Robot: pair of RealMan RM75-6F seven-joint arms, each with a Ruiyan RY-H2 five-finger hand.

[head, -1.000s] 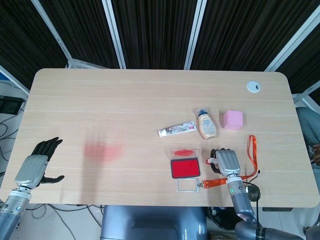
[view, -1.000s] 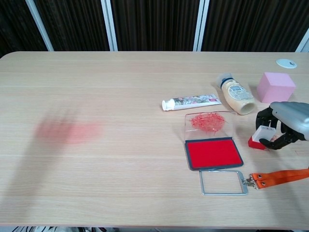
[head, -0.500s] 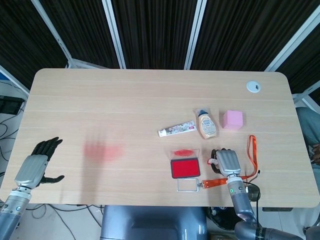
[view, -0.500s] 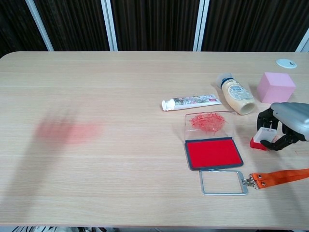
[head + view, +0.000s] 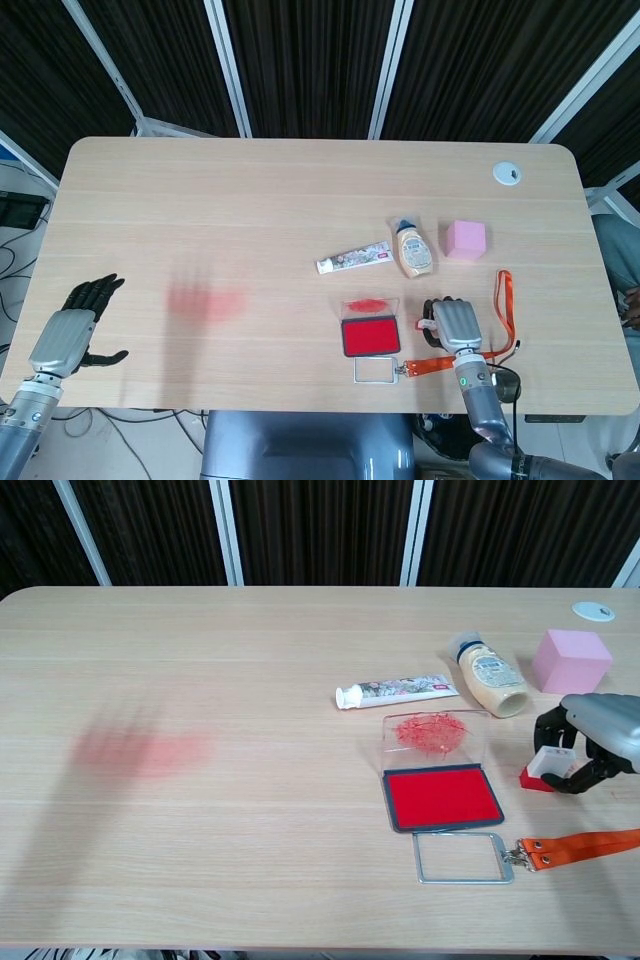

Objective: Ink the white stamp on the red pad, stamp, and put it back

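Right hand [image 5: 590, 742] sits at the right edge of the chest view, fingers curled around the white stamp [image 5: 552, 763], thumb below it and fingertips over the top — that reads as a grasp, with the stamp's red base low against the table [image 5: 250, 680]. From the head view the same hand [image 5: 455, 325] covers the stamp almost completely, lower right of centre. Left hand [image 5: 72, 330] hovers at the lower left of the head view, fingers spread, nothing in it.

Just left of the stamp lies the red pad [image 5: 440, 797], its clear lid [image 5: 432, 732] folded back and smeared with ink. Letting go of the stamp on the table looks to be the step coming up, by my reading.

How will it handle? A small, boxy, rigid plastic stamp, most likely light; smooth sides could slip between hard fingers, so opposite flat faces near the top are the place to hold, keeping the inked face clear and level.

Anything to read? The toothpaste tube [image 5: 398, 691] carries printing, far too small to make out. The squeeze bottle [image 5: 487, 676] has a label, also unreadable. The pink cube [image 5: 570, 658] is plain. An empty badge holder [image 5: 462, 857] on an orange lanyard [image 5: 585, 845] lies at the lower right, blank. A faint red smudge [image 5: 135, 748] marks the wood at the left.
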